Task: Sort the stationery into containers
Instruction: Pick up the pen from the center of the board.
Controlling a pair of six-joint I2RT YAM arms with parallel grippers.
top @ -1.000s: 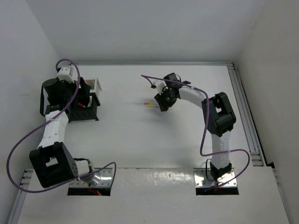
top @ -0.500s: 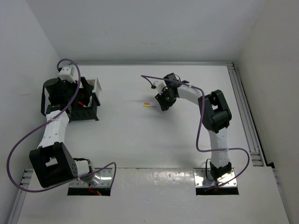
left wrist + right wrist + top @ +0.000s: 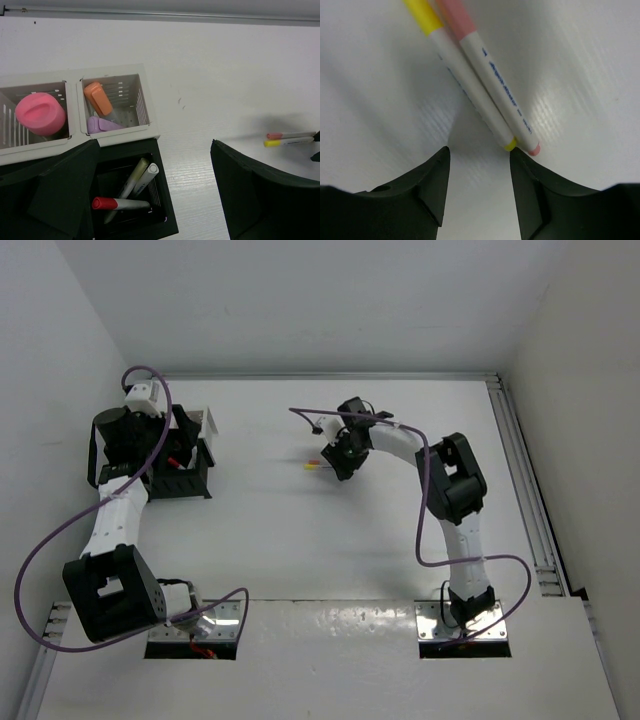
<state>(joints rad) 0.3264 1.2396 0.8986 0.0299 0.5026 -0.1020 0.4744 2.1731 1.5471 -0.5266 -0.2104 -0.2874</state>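
The containers (image 3: 143, 102) hold several pieces (image 3: 98, 98); two markers (image 3: 493, 80) lie loose on the tabletop (image 3: 565, 60) before the right end effector's (image 3: 477, 165) parted fingers.

A robotics lab cell: 2 arms (image 3: 112, 520) (image 3: 463, 540) bolted to a white table (image 3: 280, 540) between bare walls (image 3: 300, 300).

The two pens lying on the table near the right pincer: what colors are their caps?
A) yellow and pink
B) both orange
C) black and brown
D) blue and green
A: in the right wrist view the yellow-capped pen and the pink-capped pen lie side by side on the white table.
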